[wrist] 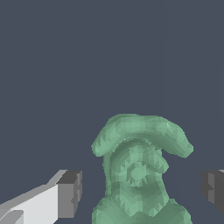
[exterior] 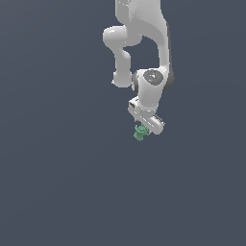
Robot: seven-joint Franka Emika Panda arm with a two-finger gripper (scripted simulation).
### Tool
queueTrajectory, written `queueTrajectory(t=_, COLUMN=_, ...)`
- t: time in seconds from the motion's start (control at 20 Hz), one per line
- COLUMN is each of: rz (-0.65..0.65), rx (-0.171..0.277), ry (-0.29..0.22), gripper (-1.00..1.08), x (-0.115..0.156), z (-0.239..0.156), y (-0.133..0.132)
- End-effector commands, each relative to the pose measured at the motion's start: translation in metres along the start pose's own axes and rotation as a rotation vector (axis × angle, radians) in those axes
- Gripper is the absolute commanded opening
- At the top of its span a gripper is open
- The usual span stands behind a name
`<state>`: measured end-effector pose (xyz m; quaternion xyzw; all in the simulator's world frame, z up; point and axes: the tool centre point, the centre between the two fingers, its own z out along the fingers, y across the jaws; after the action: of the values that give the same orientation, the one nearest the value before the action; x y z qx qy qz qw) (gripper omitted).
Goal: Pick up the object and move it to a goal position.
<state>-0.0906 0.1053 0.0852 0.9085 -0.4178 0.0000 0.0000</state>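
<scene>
The object point(exterior: 139, 134) is a tiny, lumpy mint-green thing just below the white hand of the arm in the exterior view. In the wrist view it point(wrist: 139, 153) fills the lower middle, between the two dark fingertips. My gripper point(exterior: 141, 129) point(wrist: 141, 192) is open and straddles it. One finger point(wrist: 69, 194) and the other finger point(wrist: 213, 189) each stand apart from the object, with a visible gap on both sides. Neither pad touches it.
The white arm point(exterior: 144, 43) comes down from the top of the exterior view. All around is a plain dark grey-blue surface point(exterior: 57, 182), with no other objects or edges in view.
</scene>
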Motion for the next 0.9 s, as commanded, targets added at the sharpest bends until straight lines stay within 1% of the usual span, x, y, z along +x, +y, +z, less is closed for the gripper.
queueTrajectory(t=0.0, rz=0.001, rx=0.000, ry=0.000, gripper=1.00, x=0.000, z=0.011, y=0.000)
queueTrajectory(t=0.3, rz=0.001, rx=0.000, ry=0.000, gripper=1.00, x=0.000, z=0.022, y=0.000)
queueTrajectory(t=0.35, rz=0.001, rx=0.000, ry=0.000, gripper=-1.00, x=0.000, z=0.022, y=0.000)
queueTrajectory(t=0.85, rz=0.001, rx=0.001, ry=0.000, gripper=-1.00, x=0.000, z=0.021, y=-0.001)
